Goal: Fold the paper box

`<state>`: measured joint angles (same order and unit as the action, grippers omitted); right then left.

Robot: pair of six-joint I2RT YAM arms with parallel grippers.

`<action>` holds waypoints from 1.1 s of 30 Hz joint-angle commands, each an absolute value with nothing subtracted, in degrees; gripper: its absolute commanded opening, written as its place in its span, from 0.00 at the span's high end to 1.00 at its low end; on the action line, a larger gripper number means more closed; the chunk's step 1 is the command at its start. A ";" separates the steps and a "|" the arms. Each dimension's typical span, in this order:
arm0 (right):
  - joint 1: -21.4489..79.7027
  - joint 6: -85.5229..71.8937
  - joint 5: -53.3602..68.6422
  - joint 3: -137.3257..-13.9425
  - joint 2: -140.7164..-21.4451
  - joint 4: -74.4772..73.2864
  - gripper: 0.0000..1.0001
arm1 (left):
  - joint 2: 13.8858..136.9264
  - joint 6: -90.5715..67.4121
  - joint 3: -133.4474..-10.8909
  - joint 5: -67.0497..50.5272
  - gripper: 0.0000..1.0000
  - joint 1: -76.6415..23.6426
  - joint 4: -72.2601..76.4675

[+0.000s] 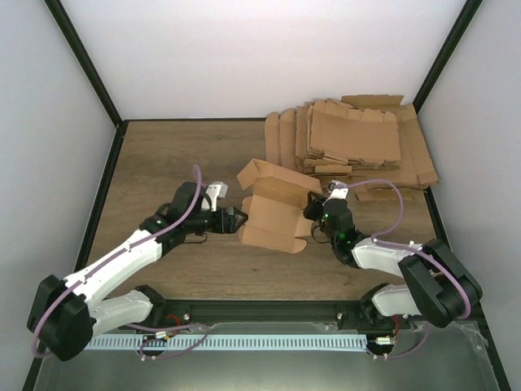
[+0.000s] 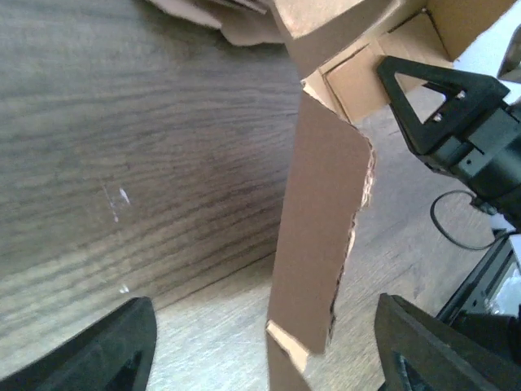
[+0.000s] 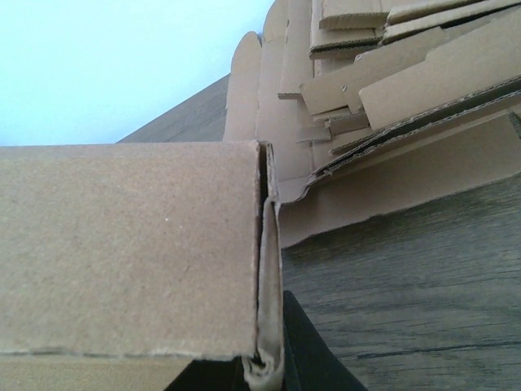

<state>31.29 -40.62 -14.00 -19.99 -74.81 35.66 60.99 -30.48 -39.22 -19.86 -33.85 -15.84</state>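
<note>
Arms low: left gripper wide open astride paper box flap; right gripper clamped shut on box wall

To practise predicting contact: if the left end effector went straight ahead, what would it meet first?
Likely the flap of the box, just ahead of the left end effector; depth is unclear.
</note>
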 commanded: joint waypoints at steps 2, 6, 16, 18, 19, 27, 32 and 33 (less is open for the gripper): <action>31.03 -41.39 -12.83 -21.05 -76.79 38.93 0.99 | 67.30 -29.33 -44.97 -16.15 0.39 -37.77 -16.77; 30.98 -42.96 -11.68 -20.40 -77.08 39.65 0.99 | 71.33 -28.43 -50.65 -9.73 0.73 -41.58 -20.83; 30.93 -49.52 -0.65 -18.58 -81.54 45.27 0.66 | 78.57 -24.12 -74.31 -7.47 0.96 -42.30 -45.84; 30.94 -48.85 1.83 -18.87 -81.82 44.64 0.59 | 80.57 -23.11 -77.82 -5.78 0.96 -42.29 -50.78; 30.94 -48.45 3.23 -18.74 -81.85 44.53 0.56 | 81.27 -22.66 -78.91 -4.68 0.96 -42.32 -53.19; 30.94 -41.41 17.36 -17.49 -81.22 40.63 0.28 | 87.62 -18.87 -87.52 -2.00 0.95 -42.15 -62.60; 30.94 -36.83 25.13 -16.85 -81.24 37.07 0.20 | 90.41 -16.13 -91.82 3.28 0.95 -41.60 -66.47; 30.94 -36.83 26.00 -16.18 -80.71 37.21 0.14 | 90.85 -15.61 -92.13 3.98 0.95 -41.52 -66.69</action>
